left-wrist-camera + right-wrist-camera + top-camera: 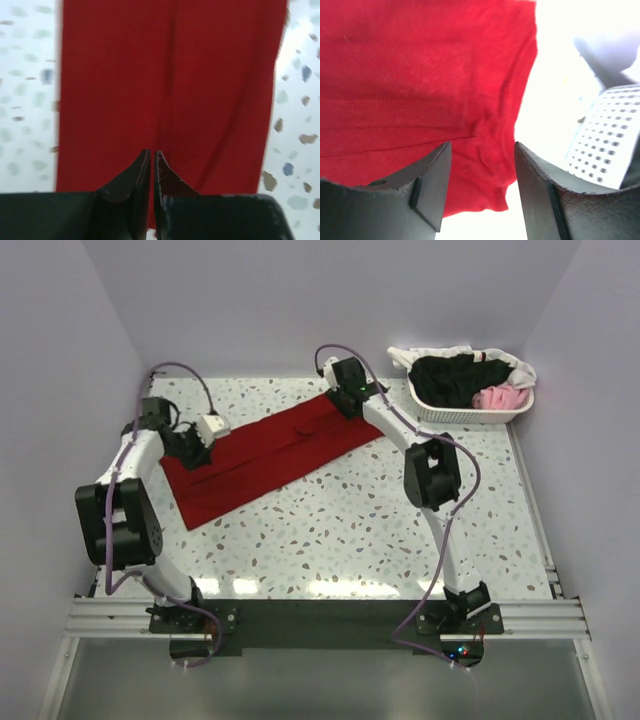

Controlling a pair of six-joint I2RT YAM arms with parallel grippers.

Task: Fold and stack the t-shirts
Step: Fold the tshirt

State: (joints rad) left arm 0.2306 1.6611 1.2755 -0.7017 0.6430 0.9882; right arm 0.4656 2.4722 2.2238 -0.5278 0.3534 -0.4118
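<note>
Top external: dark red t-shirt (270,455) lies flat upper-left on tabletop (400,530), soft, light, limp, so pinch edge corners; left fingers (130,180) nearly clenched over one end, right fingers (432,175) released, straddling a corner.

Nothing readable anywhere
No print or tag shows on the dark red t-shirt (270,455), the white basket (455,412) is just plain slotted plastic, and both wrist views are too blurry for small lettering.
</note>
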